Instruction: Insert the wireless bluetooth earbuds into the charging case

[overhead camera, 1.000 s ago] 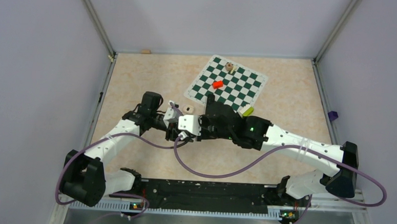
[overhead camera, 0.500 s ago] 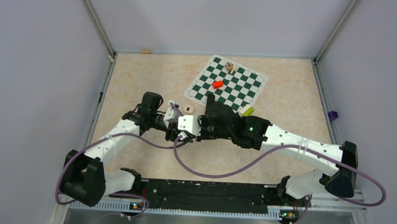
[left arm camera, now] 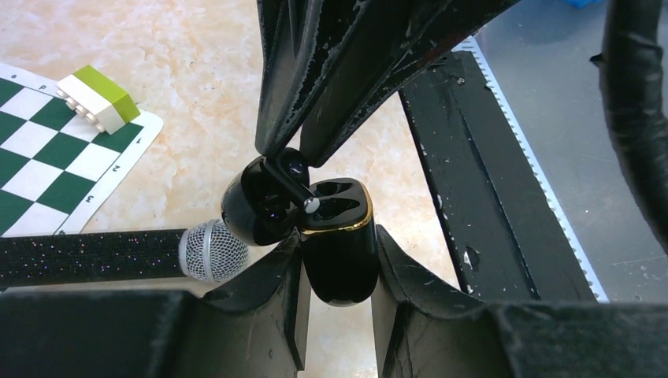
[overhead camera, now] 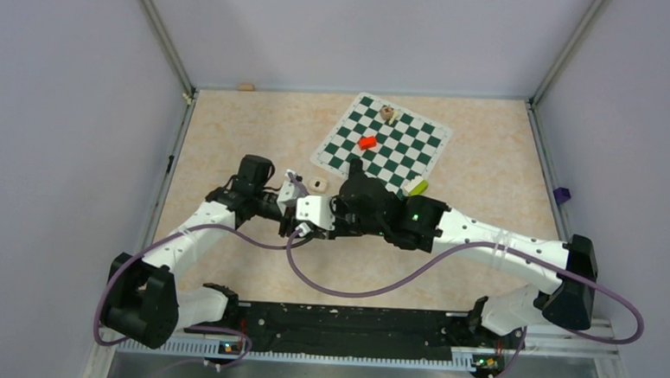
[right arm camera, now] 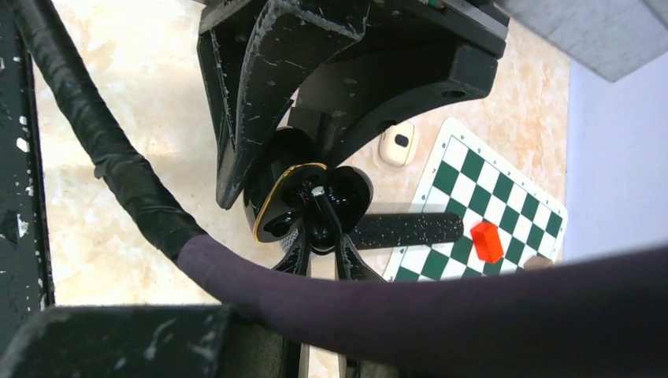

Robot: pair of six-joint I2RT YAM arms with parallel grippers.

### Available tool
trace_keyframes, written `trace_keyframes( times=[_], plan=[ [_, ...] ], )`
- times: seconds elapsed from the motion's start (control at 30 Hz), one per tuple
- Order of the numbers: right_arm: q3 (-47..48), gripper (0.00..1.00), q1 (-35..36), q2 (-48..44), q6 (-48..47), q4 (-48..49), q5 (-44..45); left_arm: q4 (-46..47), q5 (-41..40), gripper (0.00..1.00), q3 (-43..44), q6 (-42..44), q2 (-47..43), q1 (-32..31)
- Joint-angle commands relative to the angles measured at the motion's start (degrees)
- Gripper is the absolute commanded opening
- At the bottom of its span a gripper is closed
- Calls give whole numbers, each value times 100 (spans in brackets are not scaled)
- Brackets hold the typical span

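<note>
Two glossy black forms: case [left arm camera: 339, 252], earbud [left arm camera: 293, 187].

Top camera looks down from behind; both wrist cameras closely face the charging case [left arm camera: 339, 252].

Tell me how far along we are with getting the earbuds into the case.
Done: the charging case is clamped in the left gripper, lid open. In hand: the right gripper pinches a black earbud, its stem tip at the sockets, not seated. Left: seat it. The sockets look empty, and an off-white piece, possibly another bud, lies outside the case.
</note>
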Motion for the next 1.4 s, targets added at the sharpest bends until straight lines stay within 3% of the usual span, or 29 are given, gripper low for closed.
trace_keyframes(
  times=[0.0,0.8,1.0,1.37],
  plan=[
    [266,6,132,140,164,100,-173,289,317,0,156,86,-142,-30],
    [498,5,101,-211,257,-34,-271,346,233,0,167,3,-119,-50],
    [271,4,-301,-550,297,32,-513,1058,-93,0,60,-758,-134,-47],
    [-186,3,-878,-595,276,280,-842,1371,43,0,96,-1192,294,-120]
  ],
)
